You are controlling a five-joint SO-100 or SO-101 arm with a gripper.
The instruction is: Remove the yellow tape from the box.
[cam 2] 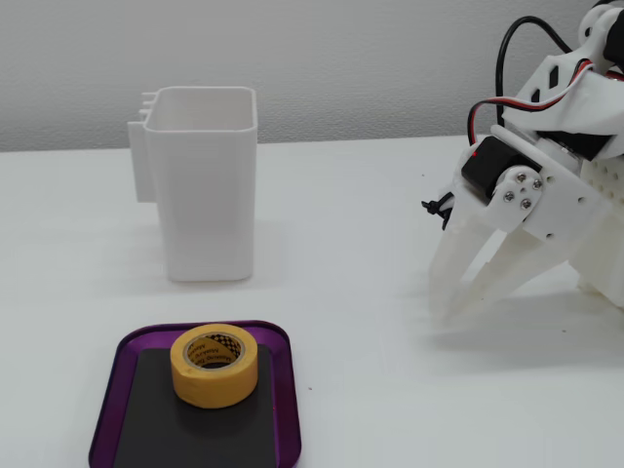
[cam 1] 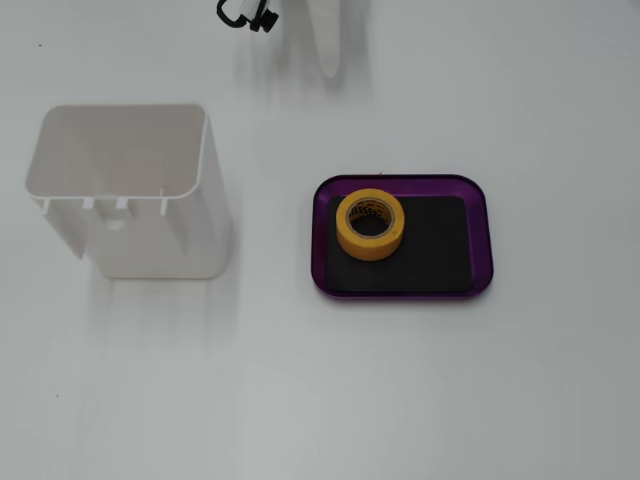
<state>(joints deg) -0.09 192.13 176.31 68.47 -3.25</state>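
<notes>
The yellow tape (cam 1: pixel 370 225) (cam 2: pixel 214 365) is a small roll that lies flat on the black floor of the box (cam 1: pixel 478 205) (cam 2: pixel 109 408), a shallow purple tray. In a fixed view from above, the roll is in the tray's left half. My gripper (cam 2: pixel 451 310) hangs at the right in a fixed view from the side, fingers pointing down at the table with the tips close together and nothing held. It is well away from the tray. From above, its white fingertip (cam 1: pixel 329 50) shows at the top edge.
A tall white plastic bin (cam 1: pixel 125 190) (cam 2: pixel 205 195) stands open-topped on the white table, left of the tray from above and behind it from the side. The arm's black cable (cam 1: pixel 245 14) shows at the top edge.
</notes>
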